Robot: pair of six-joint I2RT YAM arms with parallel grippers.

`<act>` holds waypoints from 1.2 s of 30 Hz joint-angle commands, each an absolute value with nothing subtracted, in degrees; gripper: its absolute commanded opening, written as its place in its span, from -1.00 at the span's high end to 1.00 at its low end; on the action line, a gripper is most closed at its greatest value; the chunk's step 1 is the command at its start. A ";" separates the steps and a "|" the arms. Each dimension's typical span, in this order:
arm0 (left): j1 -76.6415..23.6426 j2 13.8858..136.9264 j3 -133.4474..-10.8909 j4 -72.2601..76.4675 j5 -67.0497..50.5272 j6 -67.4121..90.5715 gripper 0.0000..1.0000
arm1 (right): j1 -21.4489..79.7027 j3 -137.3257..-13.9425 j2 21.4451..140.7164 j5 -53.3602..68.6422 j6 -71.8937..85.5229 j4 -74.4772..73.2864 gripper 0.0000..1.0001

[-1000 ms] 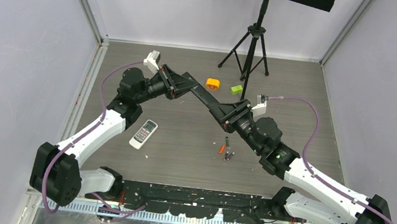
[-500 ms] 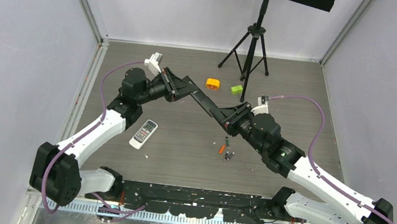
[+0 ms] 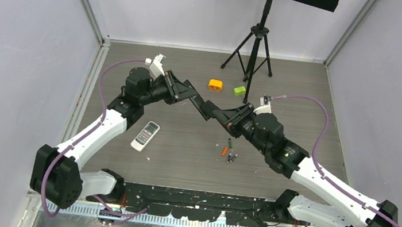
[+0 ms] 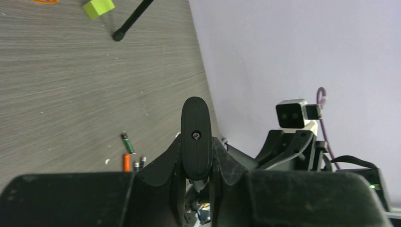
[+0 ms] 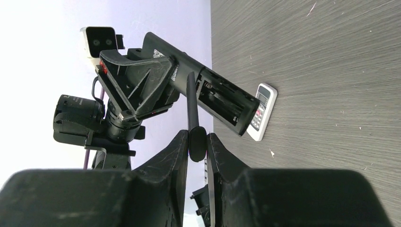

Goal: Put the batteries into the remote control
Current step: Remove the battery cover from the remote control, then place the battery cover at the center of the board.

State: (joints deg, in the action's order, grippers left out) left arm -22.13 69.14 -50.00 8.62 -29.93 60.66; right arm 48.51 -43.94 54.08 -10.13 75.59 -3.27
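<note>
My left gripper is shut on a long black remote control, held above the table. In the right wrist view the remote control shows an open battery compartment. My right gripper is shut on a thin black battery cover, seen edge-on just beside that compartment. In the top view my right gripper meets the remote control at mid table. The batteries lie loose on the table below the right wrist: an orange one, a dark green one and two grey ones.
A white remote lies on the table near the left forearm. An orange round block and a lime green block sit at the back, beside a black tripod. Walls close in on three sides.
My right gripper has closed on the thin cover. The left arm has lowered the remote a little, and the right wrist has turned slightly.
</note>
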 commanded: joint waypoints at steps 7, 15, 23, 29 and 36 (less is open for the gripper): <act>-22.15 67.59 -55.16 -8.84 -14.73 40.52 1.00 | 48.43 -43.37 56.71 -9.53 75.67 1.95 0.99; -22.08 66.00 -57.34 -18.83 7.41 32.85 1.00 | 48.64 -42.49 68.20 -4.71 76.93 -0.40 0.99; -22.06 65.54 -57.94 -18.62 4.68 32.40 1.00 | 51.06 -43.37 85.10 -3.49 77.84 7.43 0.99; -22.06 63.82 -57.82 -17.13 -2.50 29.45 1.00 | 51.25 -43.52 89.55 -4.12 79.18 4.80 0.97; -22.06 63.37 -58.75 -16.56 -6.49 28.13 1.00 | 51.25 -44.19 88.62 -5.42 78.43 -2.80 0.21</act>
State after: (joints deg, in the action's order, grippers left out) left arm -22.11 64.86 -55.48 -19.03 -2.72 30.06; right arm 51.00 -42.74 90.06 -3.40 78.19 1.54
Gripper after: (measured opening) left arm 0.189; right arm 0.318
